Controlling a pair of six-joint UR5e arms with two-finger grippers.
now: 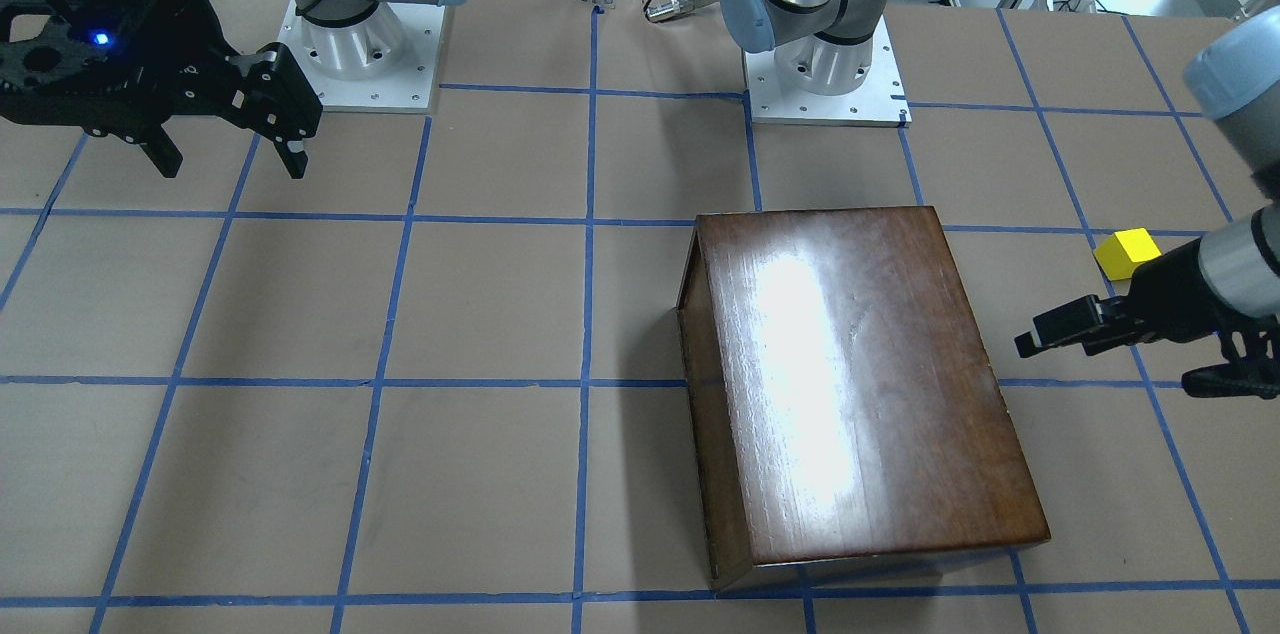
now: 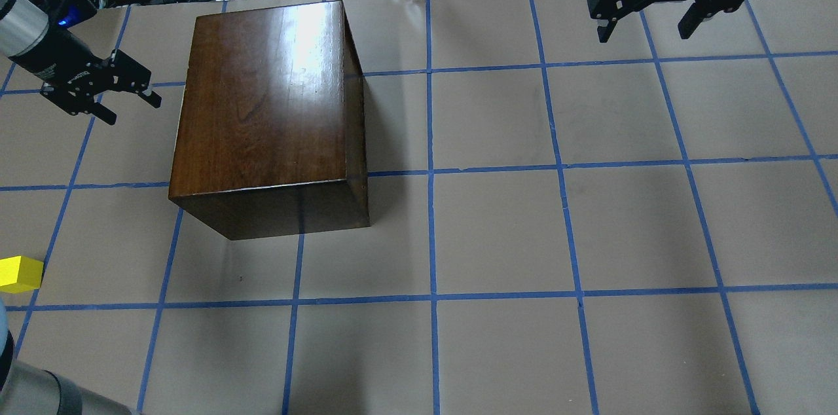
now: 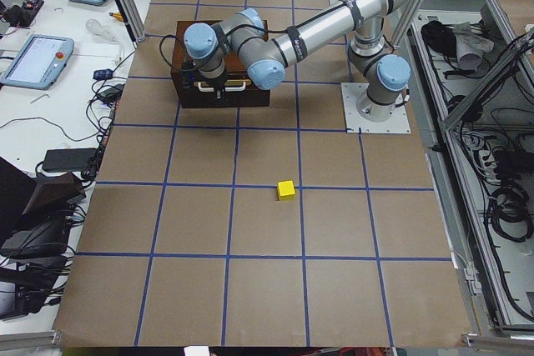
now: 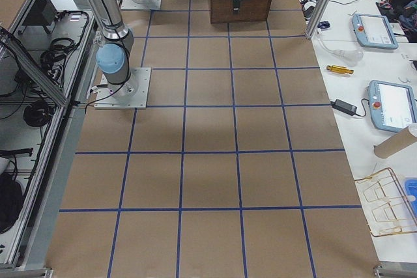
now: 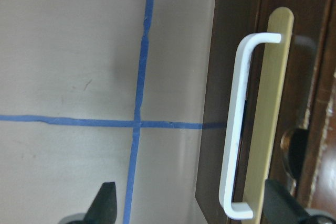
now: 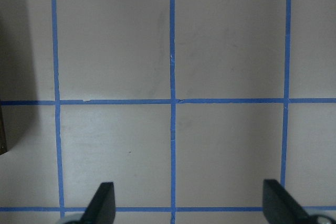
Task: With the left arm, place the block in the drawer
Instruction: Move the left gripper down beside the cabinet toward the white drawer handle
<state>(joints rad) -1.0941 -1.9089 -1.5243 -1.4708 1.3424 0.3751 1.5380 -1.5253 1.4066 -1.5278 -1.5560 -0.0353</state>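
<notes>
The left claw (image 2: 133, 111), fingers spread, is hovering at the handle (image 5: 236, 129) of the closed drawer (image 5: 310, 40), presumably to open it first, while the block (image 2: 19, 273) is lying on the counter (image 2: 497, 232), well apart from the box (image 2: 262, 94).

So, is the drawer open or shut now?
Shut. The drawer front lies flush with the box; no pale tray sticks out.

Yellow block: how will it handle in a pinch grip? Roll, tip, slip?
The block looks like a flat-faced cube, so it probably won't roll or tip. Crisp edges suggest it is rigid. Much smaller than the wooden box, so likely light; a push should slide it.
</notes>
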